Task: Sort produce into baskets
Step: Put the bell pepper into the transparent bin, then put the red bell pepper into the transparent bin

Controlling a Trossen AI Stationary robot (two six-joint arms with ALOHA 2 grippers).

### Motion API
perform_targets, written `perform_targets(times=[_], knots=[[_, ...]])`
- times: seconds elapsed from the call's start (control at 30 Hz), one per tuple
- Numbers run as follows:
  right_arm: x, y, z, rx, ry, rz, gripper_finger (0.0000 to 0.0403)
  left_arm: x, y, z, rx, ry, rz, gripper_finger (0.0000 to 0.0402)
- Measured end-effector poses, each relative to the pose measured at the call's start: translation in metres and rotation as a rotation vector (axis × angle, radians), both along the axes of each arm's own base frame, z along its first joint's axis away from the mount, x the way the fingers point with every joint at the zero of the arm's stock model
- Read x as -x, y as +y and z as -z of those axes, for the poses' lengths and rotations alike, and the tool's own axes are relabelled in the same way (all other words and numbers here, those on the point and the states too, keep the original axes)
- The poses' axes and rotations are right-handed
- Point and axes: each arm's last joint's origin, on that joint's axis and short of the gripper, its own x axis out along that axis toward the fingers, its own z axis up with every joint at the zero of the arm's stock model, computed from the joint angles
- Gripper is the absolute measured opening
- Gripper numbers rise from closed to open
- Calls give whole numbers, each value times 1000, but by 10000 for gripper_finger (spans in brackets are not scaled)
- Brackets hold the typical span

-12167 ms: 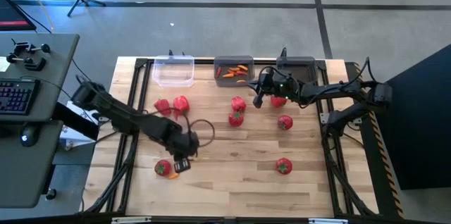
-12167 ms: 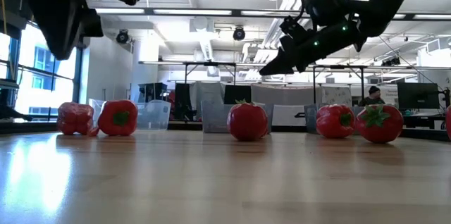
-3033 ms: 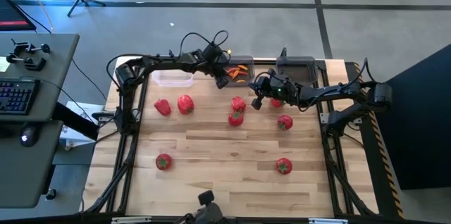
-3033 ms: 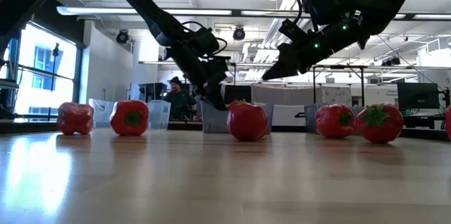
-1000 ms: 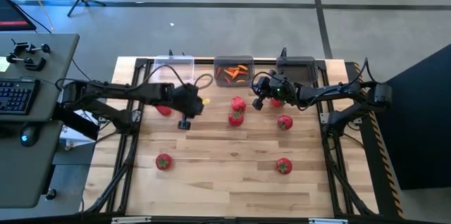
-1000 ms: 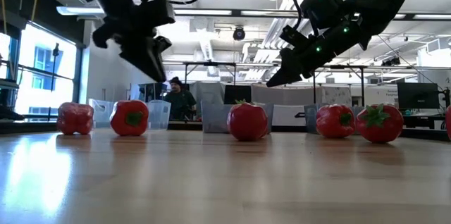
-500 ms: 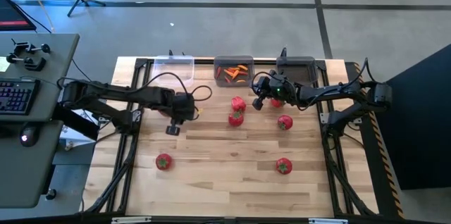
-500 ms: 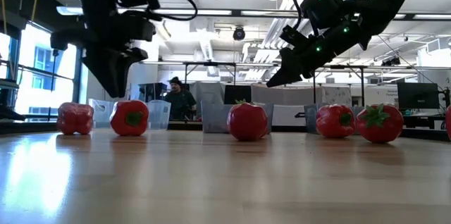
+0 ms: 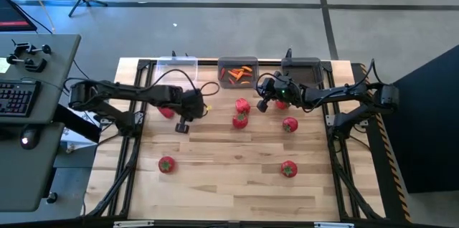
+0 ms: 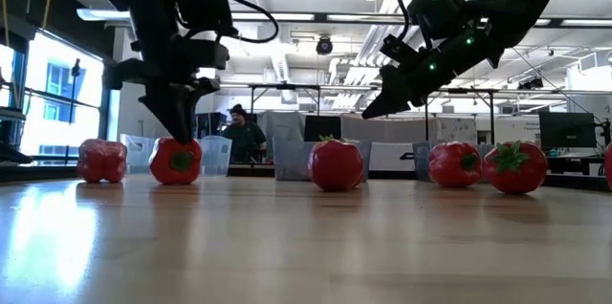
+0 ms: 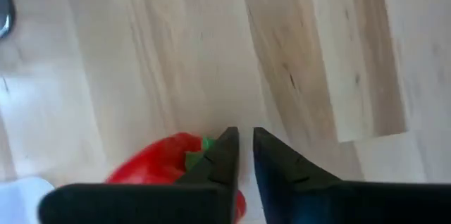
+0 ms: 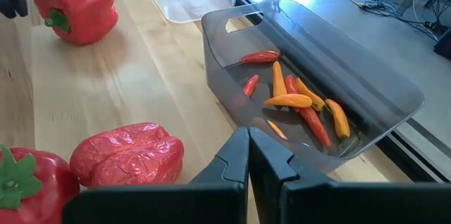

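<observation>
I have the left gripper (image 10: 178, 132) low over a red bell pepper (image 10: 176, 161) near the clear basket (image 9: 176, 71); its fingers (image 11: 224, 155) are nearly together at the green stem, a narrow gap showing, and I cannot tell whether they grip it. The right gripper (image 12: 248, 155) hangs with jaws closed and empty beside the grey basket (image 12: 366, 90) holding the chillies (image 12: 299, 106).
</observation>
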Motion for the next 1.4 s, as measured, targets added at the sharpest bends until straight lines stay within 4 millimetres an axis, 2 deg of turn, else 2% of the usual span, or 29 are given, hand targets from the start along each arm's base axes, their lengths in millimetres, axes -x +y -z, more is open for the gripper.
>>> perform_targets(times=[0.23, 0.4, 0.6, 0.77, 0.83, 0.9, 1.07, 1.4], knots=[[0, 0, 0, -1, 1, 1, 0, -4, -6, 7, -121, 54, 30, 93], [0, 0, 0, -1, 1, 0, 0, -9, -4, 21, -156, 112, 32, 109], [0, 0, 0, -1, 2, 0, 0, -14, 0, 36, -259, 178, 18, 91], [0, 0, 1, -2, 7, 0, 0, -15, 0, 39, -260, 191, 24, 42], [0, 0, 1, -2, 7, 0, 0, -15, 0, 38, -261, 188, 27, 15], [0, 0, 1, -2, 8, 0, 0, -16, 0, 35, -259, 183, 27, 5], [0, 0, 1, -2, 9, -1, 0, -25, 1, 23, -232, 151, 30, 1], [0, 0, 1, -2, 10, -1, 0, -36, 7, -10, -61, 109, 32, 0]])
